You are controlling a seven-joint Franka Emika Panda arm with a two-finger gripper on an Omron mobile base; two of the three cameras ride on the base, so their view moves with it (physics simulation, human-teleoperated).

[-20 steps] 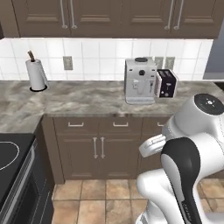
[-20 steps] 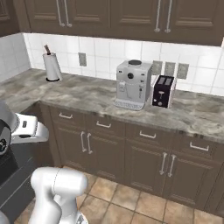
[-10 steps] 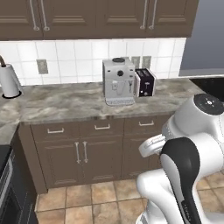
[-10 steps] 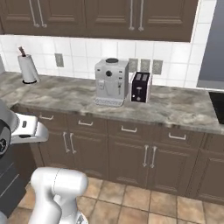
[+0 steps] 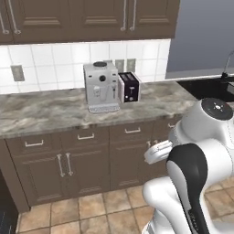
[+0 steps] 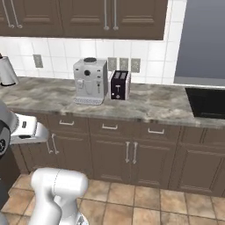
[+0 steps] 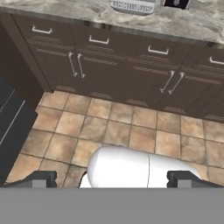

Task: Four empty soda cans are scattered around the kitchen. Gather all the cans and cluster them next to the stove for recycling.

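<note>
Gripper (image 7: 112,179) points down at the tan floor tiles (image 7: 131,127) in the hand view, fingers spread wide, nothing between them. Arm folded close to the base. Marble countertop (image 5: 50,112) ahead carries a white coffee machine (image 5: 101,87) with a black toaster (image 5: 128,87) just to its right; a paper-towel roll (image 6: 6,70) stands at the far left in the right base view, and a dark sink (image 6: 206,101) sits at the right. No soda cans or stove identifiable from here.

Risks: the white roll could be mistaken for a can; a can behind the appliances could be missed. With base near the cabinets, swinging the arm out may strike the drawer fronts (image 6: 110,127).
</note>
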